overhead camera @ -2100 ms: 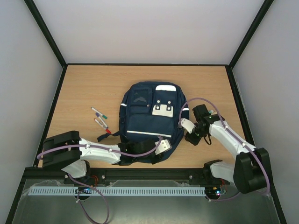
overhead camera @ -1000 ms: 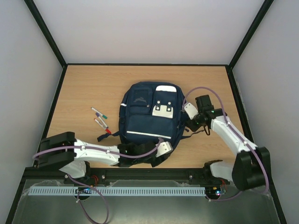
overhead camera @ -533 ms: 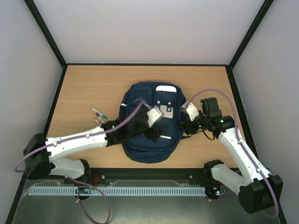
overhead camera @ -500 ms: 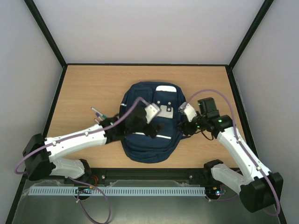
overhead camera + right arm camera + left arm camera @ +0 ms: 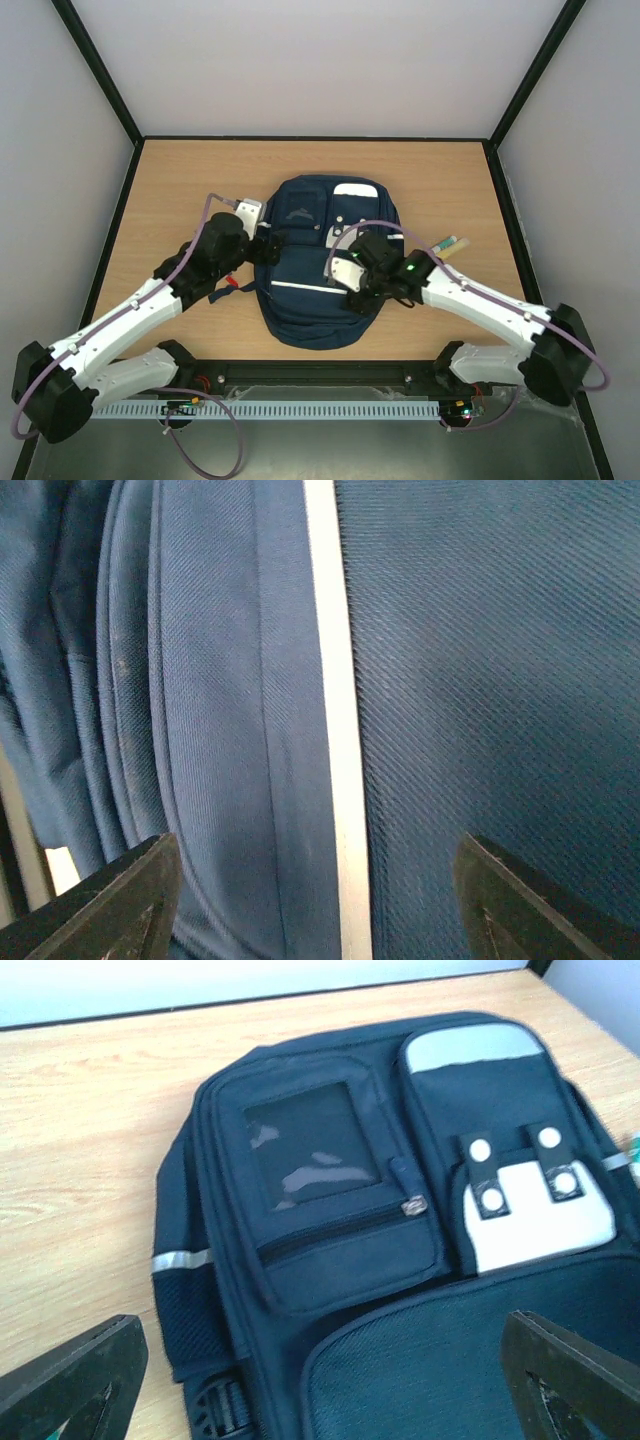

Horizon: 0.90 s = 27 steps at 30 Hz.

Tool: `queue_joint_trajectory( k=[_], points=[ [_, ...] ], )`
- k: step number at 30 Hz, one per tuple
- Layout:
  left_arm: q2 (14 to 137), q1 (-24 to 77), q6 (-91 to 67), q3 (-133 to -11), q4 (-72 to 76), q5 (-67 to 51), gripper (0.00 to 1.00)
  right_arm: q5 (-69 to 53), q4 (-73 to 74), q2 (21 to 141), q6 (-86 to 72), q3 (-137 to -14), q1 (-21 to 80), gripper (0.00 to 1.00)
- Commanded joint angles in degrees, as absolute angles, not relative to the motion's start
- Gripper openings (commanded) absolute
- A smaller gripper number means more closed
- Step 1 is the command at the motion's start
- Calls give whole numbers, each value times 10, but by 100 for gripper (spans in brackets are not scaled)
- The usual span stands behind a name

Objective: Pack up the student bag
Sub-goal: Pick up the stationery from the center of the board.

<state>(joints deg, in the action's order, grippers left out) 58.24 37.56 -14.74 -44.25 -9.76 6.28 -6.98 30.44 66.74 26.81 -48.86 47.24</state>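
Wooden table (image 5: 180,190), walled on three sides. The student bag (image 5: 318,300) lies flat at its centre, front face up and top toward 12 o'clock, with every visible zip closed.

The left claw (image 5: 320,1370) hovers over the bag's 10 o'clock corner, fingers spread wide and pinching nothing. The right claw (image 5: 315,880) hangs close above the fabric at about 4 o'clock, also spread, with nothing between its fingers. Whether it touches the cloth cannot be told.

The step in hand is probably opening a compartment, since nothing can go in while the zips are closed. It would go best with one claw pinning the soft cloth flat while the other pinches a pull and draws it along the zip line, otherwise the fabric will likely bunch and drag. The window pocket (image 5: 300,1150) has the only pull clearly in view, a zip pull (image 5: 412,1205) at its 4 o'clock corner, small and lying flat.

Two pens (image 5: 447,245) lie at 3 o'clock, just beside the right arm. A red pen tip (image 5: 233,283) shows at 8 o'clock, mostly hidden under the left arm, which must clear before a pickup.
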Motion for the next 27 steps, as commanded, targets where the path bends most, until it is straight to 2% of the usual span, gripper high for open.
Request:
queue_joint_trajectory(
  k=[1, 4, 17, 21, 27],
  points=[
    [568, 365, -113, -419, -98, 81, 99, 17, 287, 715, 284, -504, 524, 78],
    [565, 365, -98, -422, -109, 93, 97, 23, 277, 719, 304, -493, 543, 85],
    [564, 365, -81, -422, -115, 114, 94, 87, 211, 730, 332, -419, 576, 83],
    [568, 365, -79, -424, -115, 105, 94, 52, 236, 693, 351, -409, 577, 90],
    [569, 365, -76, -423, -112, 86, 95, 103, 209, 663, 354, -359, 576, 87]
  ],
)
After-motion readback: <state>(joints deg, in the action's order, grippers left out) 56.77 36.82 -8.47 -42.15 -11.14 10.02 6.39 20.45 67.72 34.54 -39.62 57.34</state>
